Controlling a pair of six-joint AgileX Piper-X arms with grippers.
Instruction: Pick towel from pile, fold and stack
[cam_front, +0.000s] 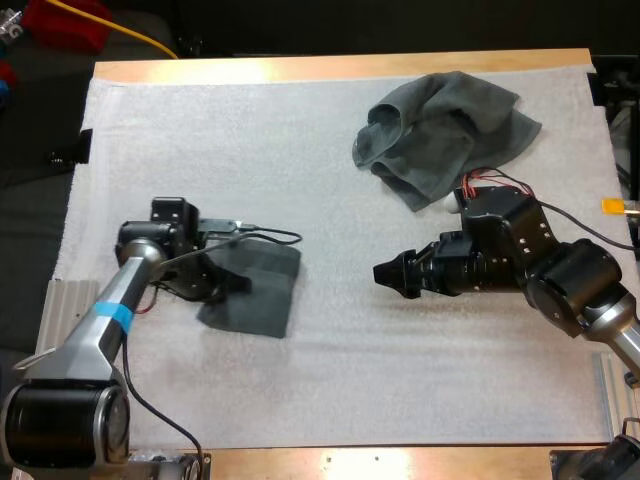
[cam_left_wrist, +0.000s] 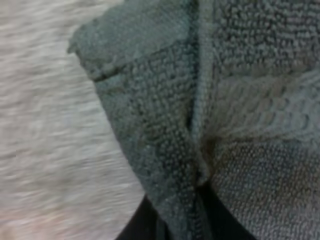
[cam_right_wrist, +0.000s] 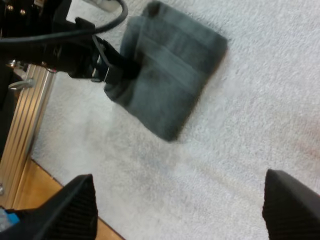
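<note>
My left gripper (cam_front: 236, 281) is clamped on the left edge of the folded towel (cam_front: 265, 295), which lies flat on the white mat (cam_front: 340, 390). My right gripper (cam_front: 386, 272), fingers spread wide and empty, hovers over bare mat to the towel's right. The crumpled towel (cam_front: 440, 135) lies near the mat's far edge.

Before me the wooden table (cam_front: 330, 68) carried a white mat (cam_front: 300, 190) over nearly all its top. On the mat lay a folded towel (cam_front: 262, 295), dark grey-green, toward my left, and a crumpled towel (cam_front: 440, 135) near the far right.
</note>
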